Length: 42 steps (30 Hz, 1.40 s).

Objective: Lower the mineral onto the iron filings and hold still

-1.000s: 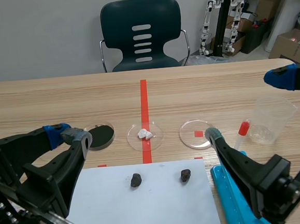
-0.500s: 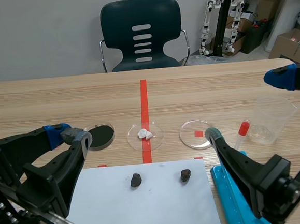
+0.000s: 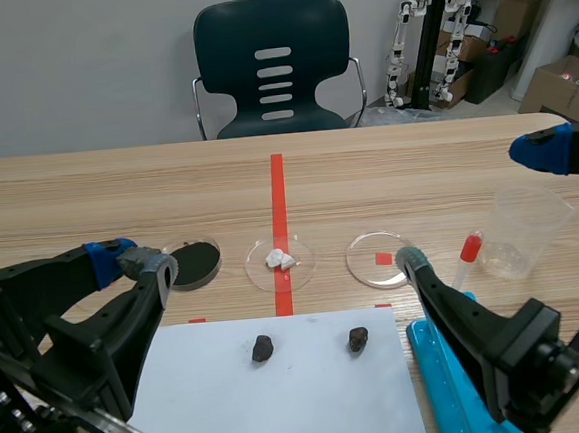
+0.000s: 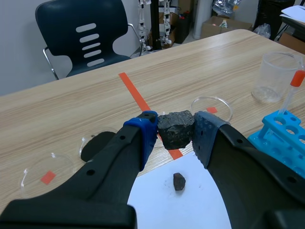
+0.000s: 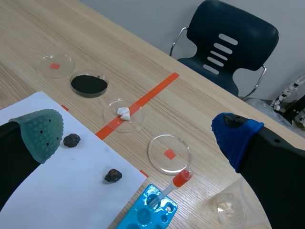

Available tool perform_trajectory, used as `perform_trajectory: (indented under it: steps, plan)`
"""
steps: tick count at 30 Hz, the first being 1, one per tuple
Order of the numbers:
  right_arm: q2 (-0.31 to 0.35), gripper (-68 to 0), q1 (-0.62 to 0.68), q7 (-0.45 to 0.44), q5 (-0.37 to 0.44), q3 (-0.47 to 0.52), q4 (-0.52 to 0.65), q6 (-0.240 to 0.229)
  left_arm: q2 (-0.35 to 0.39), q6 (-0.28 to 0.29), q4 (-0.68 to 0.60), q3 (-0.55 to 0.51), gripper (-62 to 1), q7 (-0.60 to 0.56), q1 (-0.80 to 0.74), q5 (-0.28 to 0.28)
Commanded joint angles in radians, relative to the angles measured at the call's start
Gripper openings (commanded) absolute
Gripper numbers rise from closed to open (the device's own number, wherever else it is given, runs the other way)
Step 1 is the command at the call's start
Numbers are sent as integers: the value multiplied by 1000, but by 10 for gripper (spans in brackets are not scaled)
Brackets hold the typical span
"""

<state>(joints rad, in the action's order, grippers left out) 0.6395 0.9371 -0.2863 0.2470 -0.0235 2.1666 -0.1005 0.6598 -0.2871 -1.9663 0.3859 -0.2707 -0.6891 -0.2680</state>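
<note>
One mineral [image 4: 175, 130] in left tool [image 4: 174, 138], two stones [image 3: 262, 348] [image 3: 357, 339] on paper [image 3: 314, 405]

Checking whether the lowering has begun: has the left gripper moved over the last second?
No. In the scene view the left gripper, shut on the mineral, sits at the same spot beside the dish of iron filings, no lower.

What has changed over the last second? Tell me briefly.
Nothing visibly changed in the scene view. Both arms keep their places: the left gripper is shut on the rock, and the right gripper is open. The dish of black filings and the two small stones on the paper lie where they were.
</note>
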Motion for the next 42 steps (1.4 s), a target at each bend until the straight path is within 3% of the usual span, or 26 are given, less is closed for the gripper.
perform_trajectory:
  steps: [1,16,20,29,33,42]
  plan:
    - [-2,4,-9,-15,7,8,18,3,-3,-2,-11,1,-468,-17,3,3]
    - [-2,4,-9,-15,7,8,18,3,-4,-3,-11,1,-468,-13,9,-2]
    - [-3,4,-9,-14,7,8,18,3,-33,2,-11,0,-468,146,44,-35]
    - [-3,4,-9,-15,7,8,18,3,-122,29,10,0,-468,501,253,-35]
    - [-3,4,-9,-15,7,8,18,3,-184,56,104,0,-468,624,376,-36]
    - [-3,4,-9,-15,7,8,18,3,-289,150,367,0,-468,775,592,-75]
